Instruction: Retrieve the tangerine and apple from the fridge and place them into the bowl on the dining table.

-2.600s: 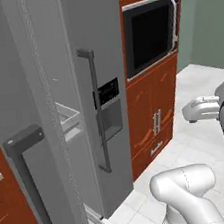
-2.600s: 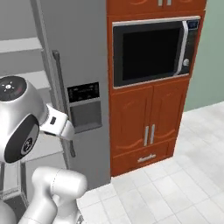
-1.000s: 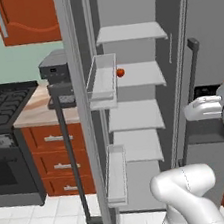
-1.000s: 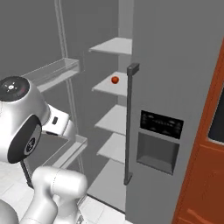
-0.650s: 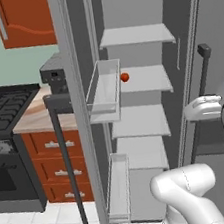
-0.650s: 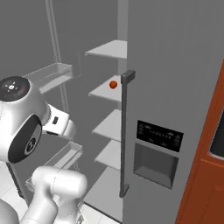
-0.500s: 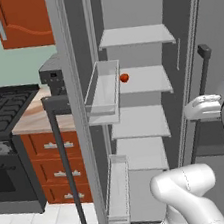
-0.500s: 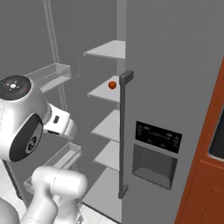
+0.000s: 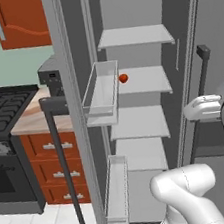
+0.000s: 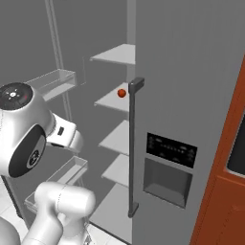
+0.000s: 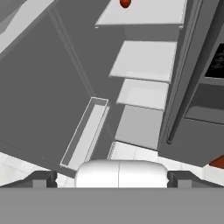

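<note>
red small round apple on second white shelf of tall grey fridge, left door open; claw released, empty.

Grey fridge stood with left door swung open; small red apple sat on second white shelf, near left edge.

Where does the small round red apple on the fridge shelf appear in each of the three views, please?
Left base view: small round red apple, upper centre, at the second white shelf's left edge.
Right base view: upper centre, left of the long grey door handle.
Hand view: top edge.
Shared landmark: that handle.
</note>
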You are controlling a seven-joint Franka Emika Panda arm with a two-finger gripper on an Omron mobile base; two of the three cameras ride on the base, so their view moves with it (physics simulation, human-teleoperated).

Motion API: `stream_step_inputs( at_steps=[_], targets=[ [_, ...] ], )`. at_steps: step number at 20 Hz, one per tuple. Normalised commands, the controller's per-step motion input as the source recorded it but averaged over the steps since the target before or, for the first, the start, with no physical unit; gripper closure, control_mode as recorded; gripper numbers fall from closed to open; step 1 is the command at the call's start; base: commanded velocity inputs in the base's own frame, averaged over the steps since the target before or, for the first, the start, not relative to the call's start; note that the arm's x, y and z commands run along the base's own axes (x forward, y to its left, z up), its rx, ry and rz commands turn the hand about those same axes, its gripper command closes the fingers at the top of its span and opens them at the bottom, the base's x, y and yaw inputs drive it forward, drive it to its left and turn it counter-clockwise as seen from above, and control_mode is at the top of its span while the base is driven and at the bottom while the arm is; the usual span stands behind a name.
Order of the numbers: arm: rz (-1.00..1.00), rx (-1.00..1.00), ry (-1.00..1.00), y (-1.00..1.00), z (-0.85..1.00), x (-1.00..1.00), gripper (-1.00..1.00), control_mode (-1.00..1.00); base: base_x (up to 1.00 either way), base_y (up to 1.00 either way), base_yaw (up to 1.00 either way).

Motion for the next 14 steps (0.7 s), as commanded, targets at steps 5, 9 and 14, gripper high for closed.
stream_step_inputs(
  at_steps=[5, 9, 14],
  targets=[
    [0.0, 0.0, 0.0, 0.0, 0.0, 0.0, -1.0, 1.0, 0.17, -0.43, 0.0],
    [0.0, 0.0, 0.0, 0.0, 0.0, 0.0, -1.0, 1.0, 0.23, -0.08, 0.0],
    [0.0, 0.0, 0.0, 0.0, 0.0, 0.0, -1.0, 1.0, 0.27, 0.07, 0.0]
  ],
)
